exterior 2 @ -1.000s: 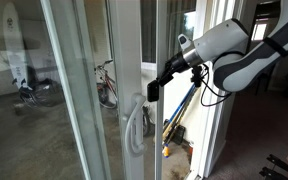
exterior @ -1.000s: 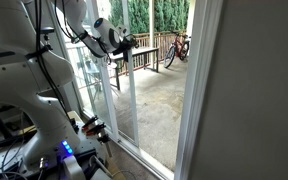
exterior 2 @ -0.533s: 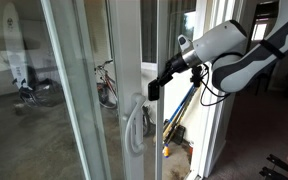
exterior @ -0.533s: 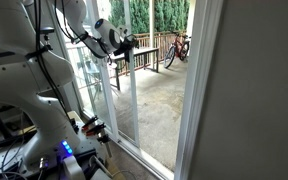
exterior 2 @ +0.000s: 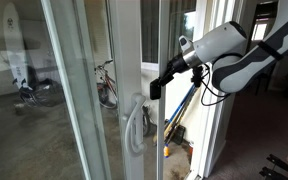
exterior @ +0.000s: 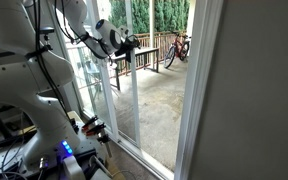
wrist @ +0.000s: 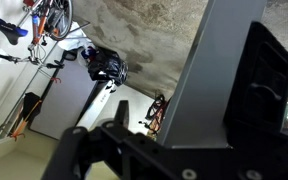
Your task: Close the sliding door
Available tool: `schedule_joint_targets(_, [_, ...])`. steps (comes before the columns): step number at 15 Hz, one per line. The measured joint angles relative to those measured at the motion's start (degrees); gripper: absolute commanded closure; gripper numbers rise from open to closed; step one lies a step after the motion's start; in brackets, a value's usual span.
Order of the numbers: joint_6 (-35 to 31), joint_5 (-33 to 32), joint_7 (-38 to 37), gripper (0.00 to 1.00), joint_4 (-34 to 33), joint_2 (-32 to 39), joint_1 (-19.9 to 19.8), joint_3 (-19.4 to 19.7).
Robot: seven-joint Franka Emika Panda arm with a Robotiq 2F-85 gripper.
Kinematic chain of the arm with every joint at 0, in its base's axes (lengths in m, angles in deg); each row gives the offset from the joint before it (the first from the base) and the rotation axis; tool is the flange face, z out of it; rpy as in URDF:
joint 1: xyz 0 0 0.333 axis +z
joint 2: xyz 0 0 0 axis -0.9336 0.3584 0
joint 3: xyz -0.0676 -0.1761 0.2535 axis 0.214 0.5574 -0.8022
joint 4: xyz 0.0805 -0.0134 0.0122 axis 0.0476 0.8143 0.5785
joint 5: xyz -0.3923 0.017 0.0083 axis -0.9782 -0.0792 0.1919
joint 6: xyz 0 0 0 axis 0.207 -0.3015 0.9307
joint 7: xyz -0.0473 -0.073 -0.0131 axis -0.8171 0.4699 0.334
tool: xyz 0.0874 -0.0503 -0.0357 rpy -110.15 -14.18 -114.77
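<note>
Little visibly shifts over the last second: the gripper (exterior 2: 156,86) stays against the sliding door (exterior 2: 134,50) at its stile, left of a wide gap. Its jaws are open, not clamping the stile. Closing looks barely begun.

Daylight outdoors, interior dimmer. Bare grey concrete patio floor (exterior: 156,100), stained in patches. Wooden railing (exterior: 147,48) along far edge; bicycle (exterior: 177,48) parked by it at far right. Green foliage (exterior: 139,12) behind railing. Wide white jamb (exterior: 192,95) right of opening. Plain grey wall (exterior: 259,100) filling near right.
</note>
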Motion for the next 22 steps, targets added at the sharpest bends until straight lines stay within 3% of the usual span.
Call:
schedule_joint_targets(8, [-0.5, 0.0, 0.0, 0.00, 1.8, -0.1, 0.0, 3.9])
schedule_joint_targets(16, [-0.6, 0.0, 0.0, 0.00, 4.7, -0.1, 0.3, 11.1])
schedule_joint_targets(22, [-0.1, 0.5, 0.0, 0.00, 6.1, -0.8, -2.3, 15.4])
